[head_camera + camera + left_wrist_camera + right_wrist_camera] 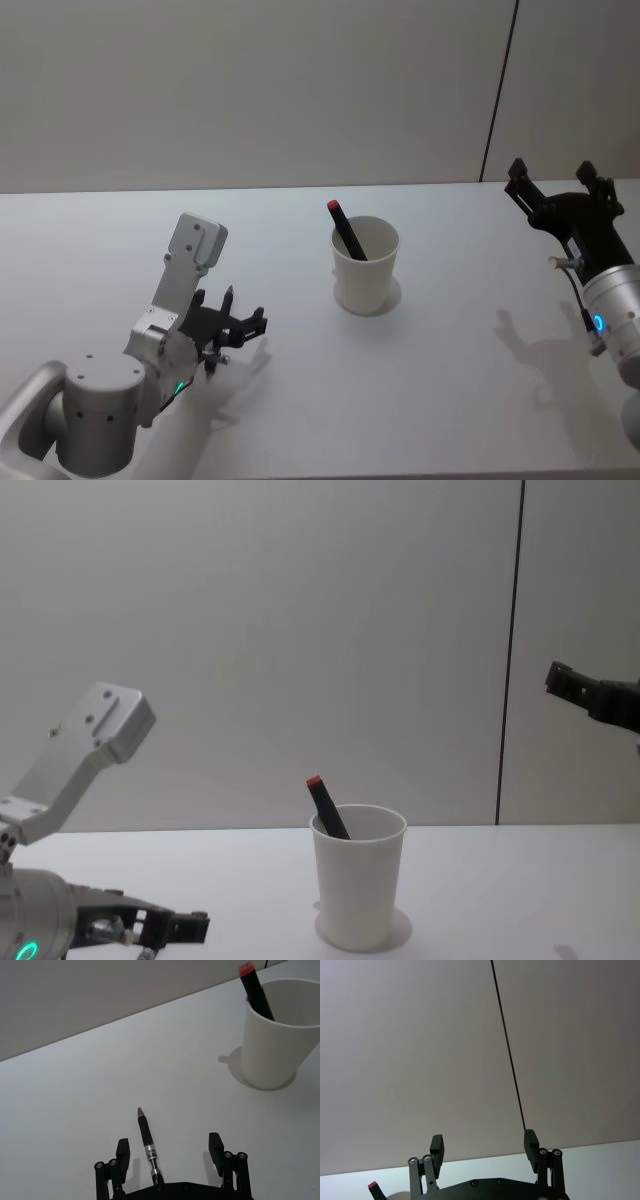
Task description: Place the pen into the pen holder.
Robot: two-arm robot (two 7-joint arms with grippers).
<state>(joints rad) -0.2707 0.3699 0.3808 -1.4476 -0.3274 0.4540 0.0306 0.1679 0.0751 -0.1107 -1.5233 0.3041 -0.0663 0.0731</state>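
1. My left gripper (235, 335) (170, 1147) sits low over the worktop (450, 400) on the left side, well apart from the cup. Its fingers (123, 1149) are spread wide and hold nothing.
2. The pen (148, 1145), slim and black, lies flat on the worktop in the gap between those fingers. In the left wrist view it touches neither one. Its metal end is close to the gripper's palm and its dark tip points away, out past the fingertips.
3. The pen holder (365, 270) (277, 1035) (358, 890), a plain white paper cup, stands upright near the middle of the worktop, to the right of the left gripper and farther back.
4. A red-capped pen (347, 232) (256, 990) (327, 805) is already in the holder. It leans against the left side of the rim, with its red end sticking out above it.
5. My right gripper (553, 180) (485, 1140) is raised well above the worktop at the far right, well apart from the holder. Its fingers (436, 1144) are apart and empty. From its wrist I see it pointing at the pale back wall (420, 1060).
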